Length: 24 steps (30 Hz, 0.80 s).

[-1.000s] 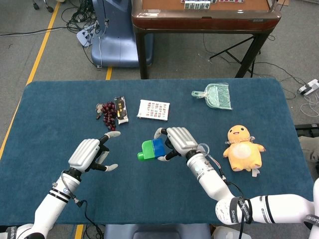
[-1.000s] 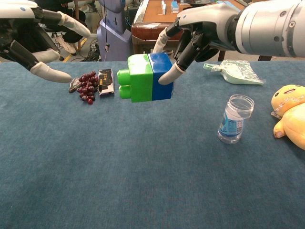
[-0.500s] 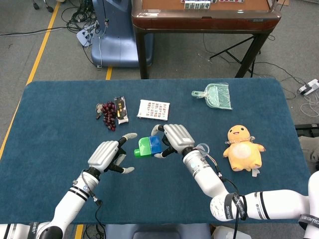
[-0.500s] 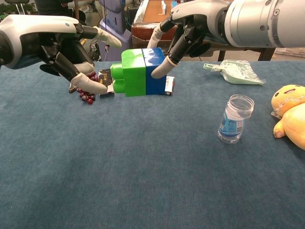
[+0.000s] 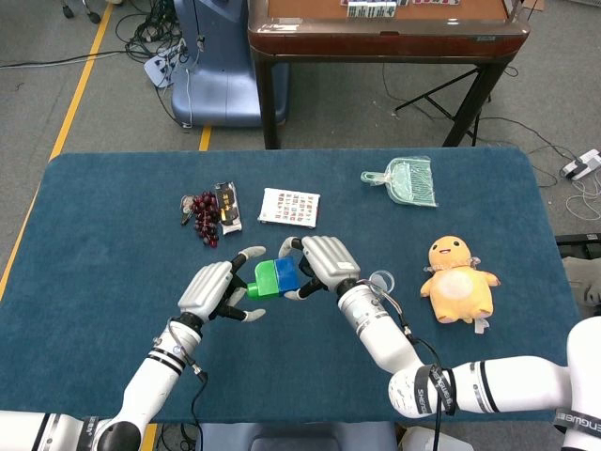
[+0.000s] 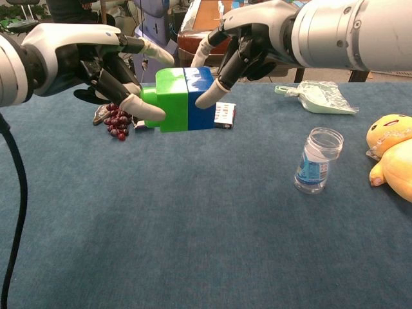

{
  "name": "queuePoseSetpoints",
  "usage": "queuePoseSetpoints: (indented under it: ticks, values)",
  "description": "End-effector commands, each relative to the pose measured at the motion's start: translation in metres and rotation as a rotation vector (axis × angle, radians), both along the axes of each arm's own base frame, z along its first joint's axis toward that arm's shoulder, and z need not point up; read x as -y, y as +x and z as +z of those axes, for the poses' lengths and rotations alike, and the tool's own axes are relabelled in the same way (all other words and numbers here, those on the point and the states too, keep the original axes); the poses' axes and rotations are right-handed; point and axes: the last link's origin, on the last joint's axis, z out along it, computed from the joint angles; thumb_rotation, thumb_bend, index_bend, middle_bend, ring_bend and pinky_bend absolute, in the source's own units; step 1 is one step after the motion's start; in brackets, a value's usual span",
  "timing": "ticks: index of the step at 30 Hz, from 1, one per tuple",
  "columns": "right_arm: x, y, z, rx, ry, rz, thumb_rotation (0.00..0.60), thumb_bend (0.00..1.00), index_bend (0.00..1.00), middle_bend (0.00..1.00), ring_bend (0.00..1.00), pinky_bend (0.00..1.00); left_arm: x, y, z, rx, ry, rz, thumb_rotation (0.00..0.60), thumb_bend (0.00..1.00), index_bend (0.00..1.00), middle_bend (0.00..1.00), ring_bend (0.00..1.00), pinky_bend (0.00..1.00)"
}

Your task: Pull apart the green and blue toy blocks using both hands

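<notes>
Above the desk (image 5: 94,216) in the head view, the right hand (image 5: 319,263) clamps the blue block (image 5: 286,273); the left hand (image 5: 211,287) closes around the green block (image 5: 264,279).

From the chest view, the joined blocks lie sideways between both hands, green block (image 6: 171,100) leftward, left fingers (image 6: 143,107) around it.

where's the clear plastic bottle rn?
Chest view: the clear plastic bottle stands upright on the table, right of centre, just left of the yellow plush toy and in front of the green dustpan.

Silver-grey left hand (image 5: 214,287) and right hand (image 5: 324,263), white fingertips, black-banded white forearms.
</notes>
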Motion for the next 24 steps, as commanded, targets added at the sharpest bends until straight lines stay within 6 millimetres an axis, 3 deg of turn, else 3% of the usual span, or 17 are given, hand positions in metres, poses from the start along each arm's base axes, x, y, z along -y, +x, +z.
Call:
queuePoseSetpoints:
  ticks: [1, 10, 24]
  values:
    - [-0.0002, 0.0004, -0.0009, 0.002, 0.001, 0.001, 0.600, 0.07, 0.62, 1.00, 1.00, 1.00, 0.0004, 0.0003, -0.0019, 0.000, 0.011, 0.008, 0.600, 0.00, 0.24, 0.95, 0.97, 1.00]
    - [-0.0009, 0.0009, -0.0039, 0.006, 0.007, 0.006, 0.600, 0.07, 0.63, 1.00, 1.00, 1.00, 0.0007, 0.0024, -0.0057, 0.004, 0.046, 0.030, 0.600, 0.00, 0.34, 1.00, 1.00, 1.00]
    - [-0.0019, -0.0004, -0.0048, 0.014, 0.012, 0.009, 0.600, 0.07, 0.63, 1.00, 1.00, 1.00, 0.0001, 0.0034, -0.0103, 0.011, 0.081, 0.065, 0.600, 0.00, 0.49, 1.00, 1.00, 1.00]
